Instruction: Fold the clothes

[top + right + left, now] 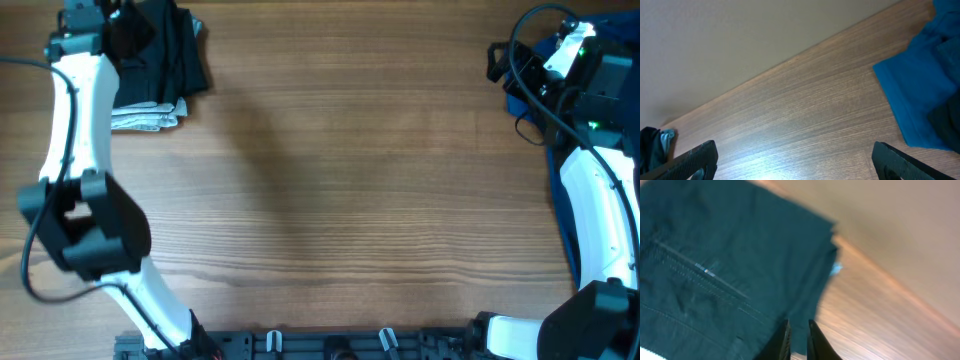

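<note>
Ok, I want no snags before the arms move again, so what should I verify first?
1. Right gripper open and empty: ok.
2. Left gripper free of the black shorts: ok.
3. The black shorts folded, lying on the pale denim piece: ok.
4. Right gripper apart from the blue cloth: ok.

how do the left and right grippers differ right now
The left gripper has its fingers nearly together; the right gripper has its fingers spread wide. The left gripper faces the folded black shorts close up; the right gripper faces bare table, with blue cloth off to its side. The left wrist view is blurred, the right one sharp. Both are near the table's far edge, neither plainly holding anything.
</note>
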